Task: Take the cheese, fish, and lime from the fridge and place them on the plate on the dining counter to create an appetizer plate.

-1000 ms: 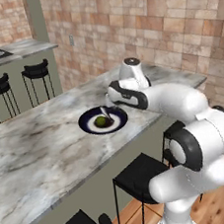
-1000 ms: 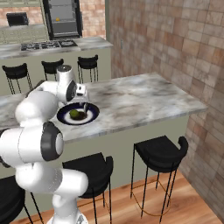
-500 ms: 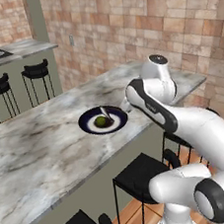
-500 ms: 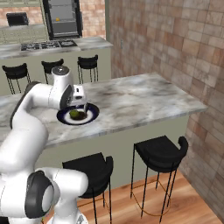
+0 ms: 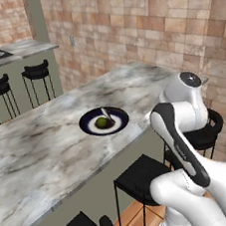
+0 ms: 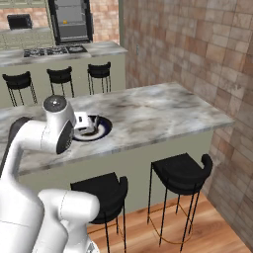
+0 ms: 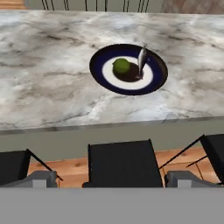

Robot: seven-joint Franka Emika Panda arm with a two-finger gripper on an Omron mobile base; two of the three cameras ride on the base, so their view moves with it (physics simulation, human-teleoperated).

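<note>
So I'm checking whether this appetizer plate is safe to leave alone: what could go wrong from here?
The fish looks propped upright on the plate, so it may topple or slide off. The lime is round and loose beside it; a nudge could roll it onto the dining counter. No cheese is visible on the plate, so the open gripper probably has another trip to make, and another placement could disturb both.

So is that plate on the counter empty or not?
Not empty: the plate holds a green lime and a small silvery fish; no cheese visible.

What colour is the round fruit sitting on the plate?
The lime is green, resting on the plate; the hand view shows it best.
</note>
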